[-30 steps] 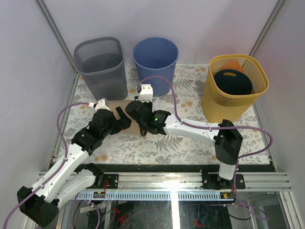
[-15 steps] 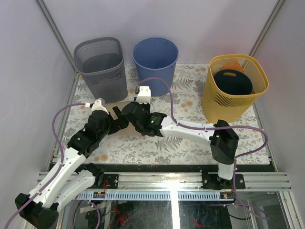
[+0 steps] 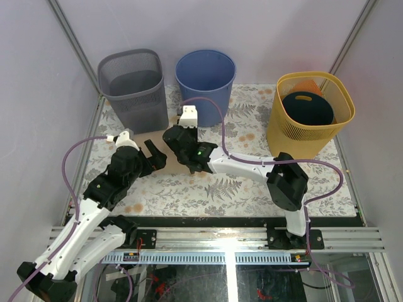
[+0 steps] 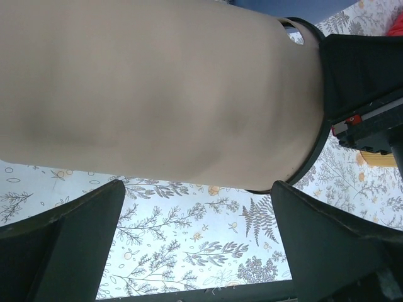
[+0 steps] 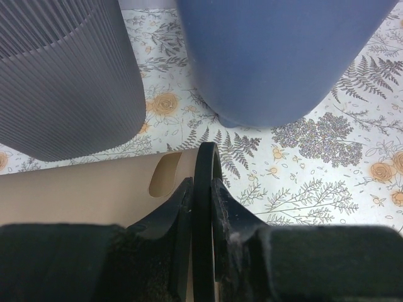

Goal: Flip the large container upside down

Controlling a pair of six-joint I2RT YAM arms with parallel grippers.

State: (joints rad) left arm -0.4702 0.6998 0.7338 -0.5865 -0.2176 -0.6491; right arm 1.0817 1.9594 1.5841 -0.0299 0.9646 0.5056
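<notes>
The large container is tan with a black rim and lies on its side on the floral table. In the top view only a strip of it (image 3: pixel 162 136) shows between the arms. My right gripper (image 5: pixel 204 189) is shut on the black rim (image 5: pixel 206 160), one finger inside and one outside, next to the handle hole (image 5: pixel 165 174). It also shows in the top view (image 3: pixel 179 139). My left gripper (image 4: pixel 198 245) is open; the tan wall (image 4: pixel 164 88) lies just beyond its fingertips, with only tablecloth between the fingers. In the top view it (image 3: pixel 153 154) sits beside the container.
A grey ribbed basket (image 3: pixel 133 88) and a blue bin (image 3: pixel 205 82) stand just behind the container, close in the right wrist view. A yellow basket (image 3: pixel 280 135) holding dark and orange items stands at the right. The enclosure walls surround the table.
My right gripper has moved farther back with the rim in it. The left arm has drawn slightly left and back.
</notes>
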